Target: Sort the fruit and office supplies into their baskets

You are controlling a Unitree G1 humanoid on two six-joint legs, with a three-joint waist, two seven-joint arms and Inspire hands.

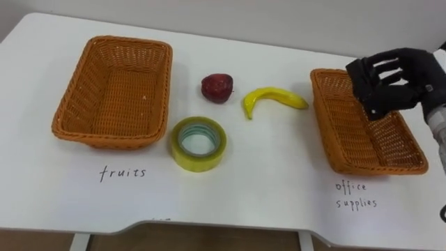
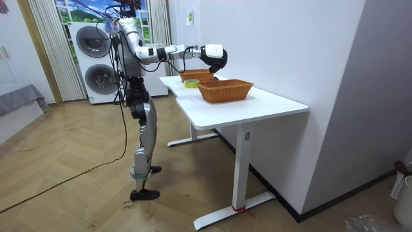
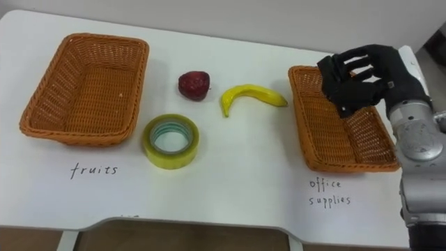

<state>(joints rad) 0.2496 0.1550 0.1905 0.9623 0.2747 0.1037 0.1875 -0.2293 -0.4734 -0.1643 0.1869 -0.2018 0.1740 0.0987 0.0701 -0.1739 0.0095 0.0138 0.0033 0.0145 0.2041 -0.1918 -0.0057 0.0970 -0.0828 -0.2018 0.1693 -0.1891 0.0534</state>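
A white table [image 1: 279, 209] is seen from above, with two wicker baskets set on it well apart. The left basket [image 1: 118, 97] and the right basket [image 1: 362, 150] both lie empty. Between them, three things are laid on the tabletop. A dark red apple [image 1: 217, 87] is placed just beside the left basket's far corner. A yellow banana [image 1: 272, 99] is laid near the right basket, its tip close to the rim but apart from it. A yellow roll of tape [image 1: 198, 143] lies flat, nearer the robot, just beside the left basket's near corner.

The right hand [image 1: 394, 80] is held above the far part of the right basket, its fingers curled in and nearly closed; nothing is held in it.

In the room view the robot is seen standing upright at the table's end, the right hand [image 2: 214, 57] stretched out over the baskets, with two stacked washing machines [image 2: 96, 61] behind it.
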